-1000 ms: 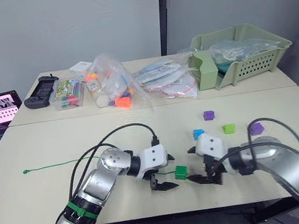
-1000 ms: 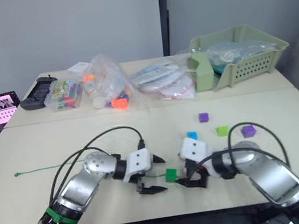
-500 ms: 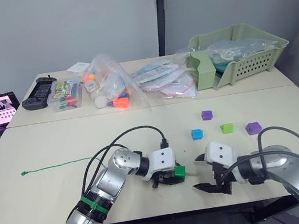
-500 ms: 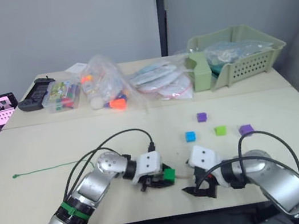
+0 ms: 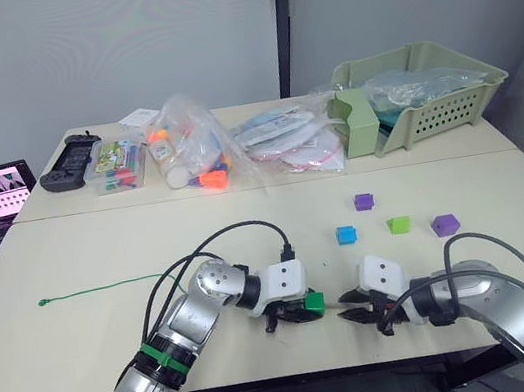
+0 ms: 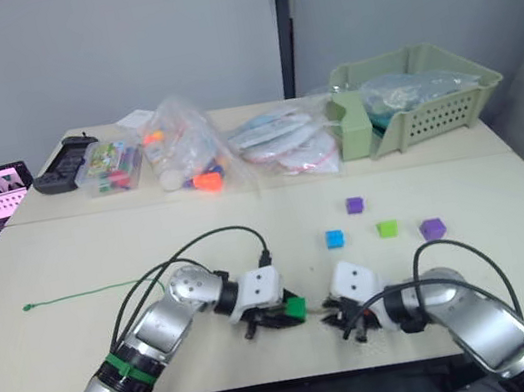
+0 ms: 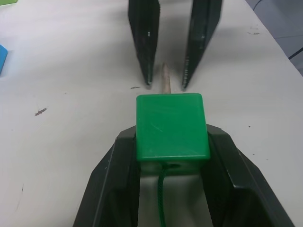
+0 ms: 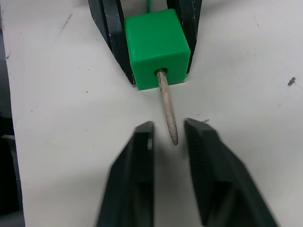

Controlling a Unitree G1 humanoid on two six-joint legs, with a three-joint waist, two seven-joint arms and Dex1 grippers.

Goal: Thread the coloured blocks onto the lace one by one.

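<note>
Since 0.5 s ago, right gripper [image 8: 168, 142] advanced, parted fingers now flanking the lace tip [image 8: 168, 116]. Left gripper [image 7: 171, 146] clamps the dark green block [image 7: 171, 126]. Pinch the tip squarely, then draw straight through.

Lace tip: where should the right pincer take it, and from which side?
Grip the pale stiff tip where it sticks out of the dark green block, coming head-on opposite the left pincer. The right pincer is open with the point between its fingers; probably close nearer the block.
</note>
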